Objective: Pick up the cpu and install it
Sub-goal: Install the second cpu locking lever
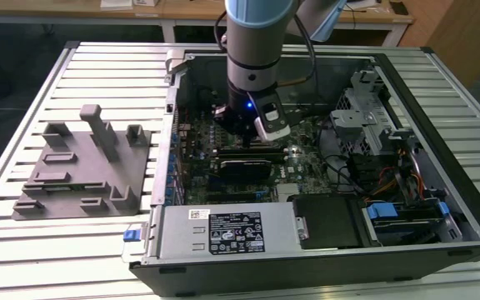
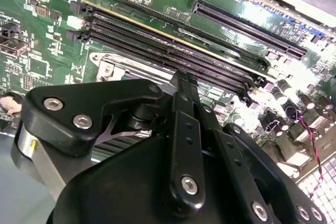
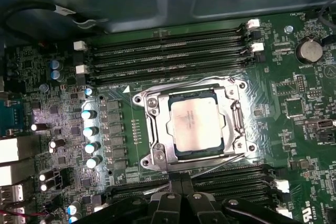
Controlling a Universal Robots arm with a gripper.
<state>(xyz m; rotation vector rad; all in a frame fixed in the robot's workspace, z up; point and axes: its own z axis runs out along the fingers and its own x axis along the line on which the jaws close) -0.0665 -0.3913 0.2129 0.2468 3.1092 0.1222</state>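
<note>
The cpu lay seated flat inside the metal socket frame on the motherboard. The gripper hung at its 6 o'clock, fingers together, holding nothing.

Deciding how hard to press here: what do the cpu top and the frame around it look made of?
The cpu top looks like matte silvery metal, with a soft even sheen and no glare. The socket frame around it seems bright bare metal: sharp highlights and screw heads at the corners. Both are judged by look only.
</note>
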